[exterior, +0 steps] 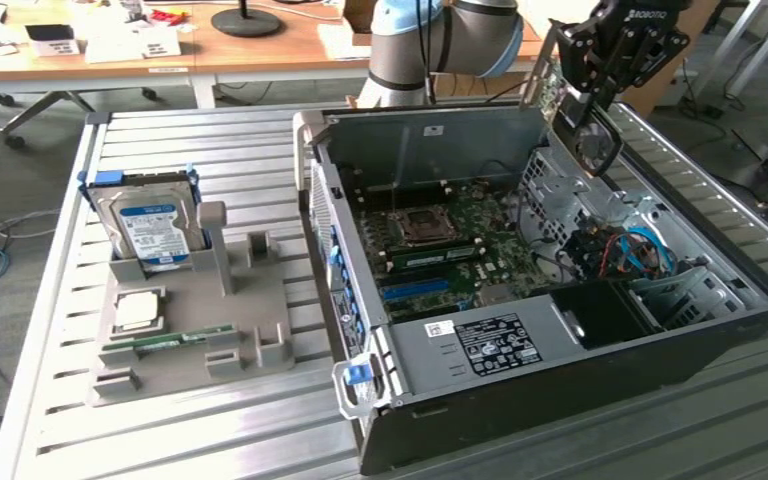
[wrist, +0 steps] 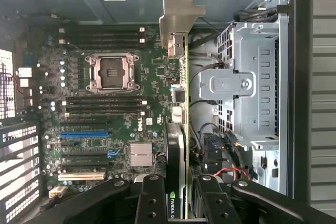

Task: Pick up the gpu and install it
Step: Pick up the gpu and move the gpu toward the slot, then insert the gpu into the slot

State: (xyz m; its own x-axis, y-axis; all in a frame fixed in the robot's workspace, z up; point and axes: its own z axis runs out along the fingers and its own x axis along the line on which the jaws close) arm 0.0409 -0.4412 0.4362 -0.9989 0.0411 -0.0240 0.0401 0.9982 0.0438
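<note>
The half-closed hand (wrist: 177,205) pinches the gpu (wrist: 182,77) edge-on at the motherboard's (wrist: 152,61) one o'clock in the exterior view, seemingly to meet its slots.

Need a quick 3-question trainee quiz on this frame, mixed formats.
1. True or false: the gripper is shut on the gpu.
2. Where is the hard drive? A) upright in the grey holder B) on the floor C) in the gripper
3. What does the gpu hang over?
Key: 1 true; 2 A; 3 the open computer case, not yet seated in a slot.
</note>
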